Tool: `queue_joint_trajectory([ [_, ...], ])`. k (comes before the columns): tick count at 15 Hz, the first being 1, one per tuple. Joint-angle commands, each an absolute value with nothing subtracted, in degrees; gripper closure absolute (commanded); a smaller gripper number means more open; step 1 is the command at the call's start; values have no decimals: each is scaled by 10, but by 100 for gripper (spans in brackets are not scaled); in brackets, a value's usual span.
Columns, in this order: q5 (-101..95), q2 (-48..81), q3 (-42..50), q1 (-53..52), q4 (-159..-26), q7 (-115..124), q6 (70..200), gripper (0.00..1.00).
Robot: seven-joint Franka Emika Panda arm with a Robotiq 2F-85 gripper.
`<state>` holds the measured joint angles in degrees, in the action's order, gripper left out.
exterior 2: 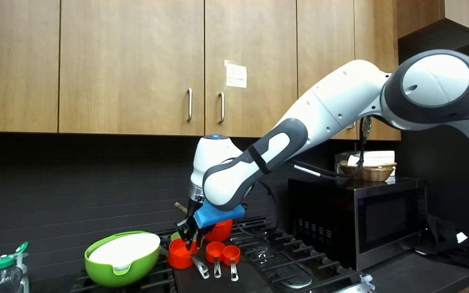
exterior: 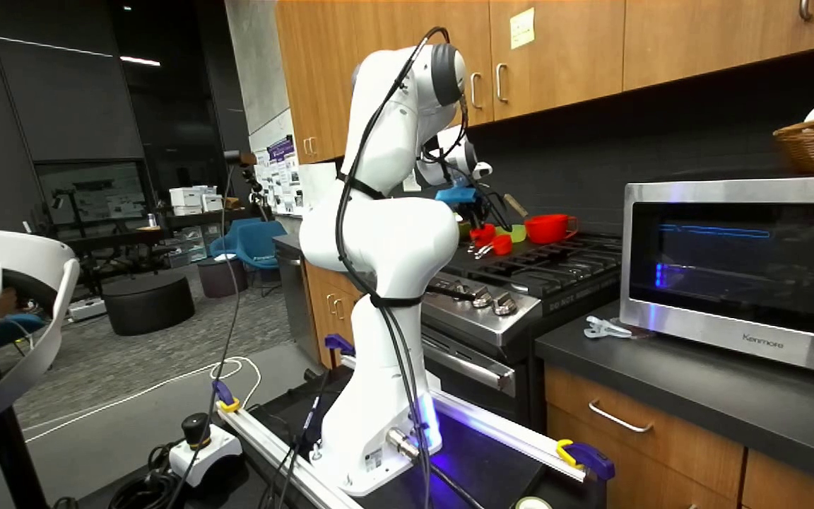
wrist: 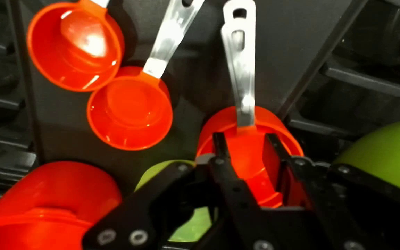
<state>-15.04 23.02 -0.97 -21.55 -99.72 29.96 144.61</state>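
Observation:
My gripper points down over a stack of red measuring cups, with its black fingers apart. The fingertips are at the stack's mouth; how deep they reach is unclear. The red inside shows between the fingers, and nothing appears clamped. Two overlapping metal handles extend from the stack. In an exterior view the gripper is at the stack. Two more red measuring cups lie beside it. A larger red container and a green cup, partly hidden by the gripper, are nearby.
The cups stand on a dark flat plate between stove grates. A green bowl with a white inside stands beside them. A microwave-like oven is on the counter. Wooden cabinets hang above. Cables run along the arm.

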Motion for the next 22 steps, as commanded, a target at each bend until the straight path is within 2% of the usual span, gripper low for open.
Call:
queue_joint_trajectory([
  [1,-182,202,2,-227,-1018,328,1452,43],
  [4,-197,194,0,-228,-1021,343,1453,50],
  [6,-194,193,-5,-225,-1022,342,1452,35],
  [9,-146,202,-30,-206,-1028,305,1443,22],
  [11,-122,203,-37,-202,-1047,294,1439,19],
  [12,-111,203,-41,-201,-1057,290,1437,23],
  [15,-85,199,-48,-198,-1081,276,1428,22],
  [16,-82,197,-48,-198,-1087,275,1427,28],
  [17,-79,197,-49,-198,-1090,274,1427,38],
  [18,-78,196,-49,-198,-1094,272,1428,54],
  [22,-81,194,-49,-199,-1101,272,1429,84],
])
